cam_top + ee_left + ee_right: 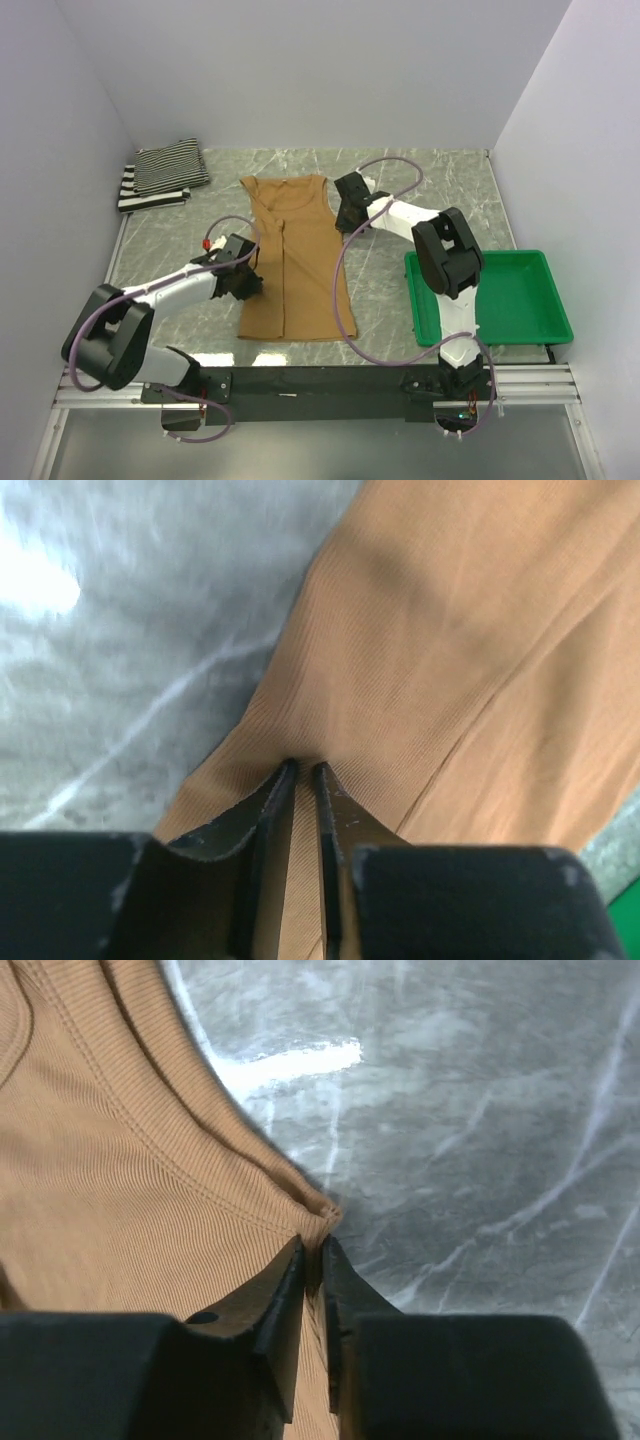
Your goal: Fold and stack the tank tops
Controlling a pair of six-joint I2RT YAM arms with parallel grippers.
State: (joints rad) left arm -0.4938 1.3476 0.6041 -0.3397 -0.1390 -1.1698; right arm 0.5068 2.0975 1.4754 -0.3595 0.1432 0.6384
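A plain tan-brown tank top [300, 260] lies lengthwise in the middle of the table, its left part folded inward along a line down the middle. My left gripper [248, 283] sits at its left edge, and in the left wrist view its jaws [305, 768] pinch a ridge of the tan cloth [430, 660]. My right gripper [345, 222] is at the top's right armhole, shut [312, 1245] on the edge of the tan cloth [110, 1160]. At the back left, a folded pinstriped tank top [170, 165] rests on a folded wide-striped tank top [150, 198].
A green plastic tray [520, 300] stands at the right near the table's front edge, beside the right arm. White walls close in the marbled table [430, 180] at the left, back and right. A purple cable [345, 300] hangs across the tan top's right side.
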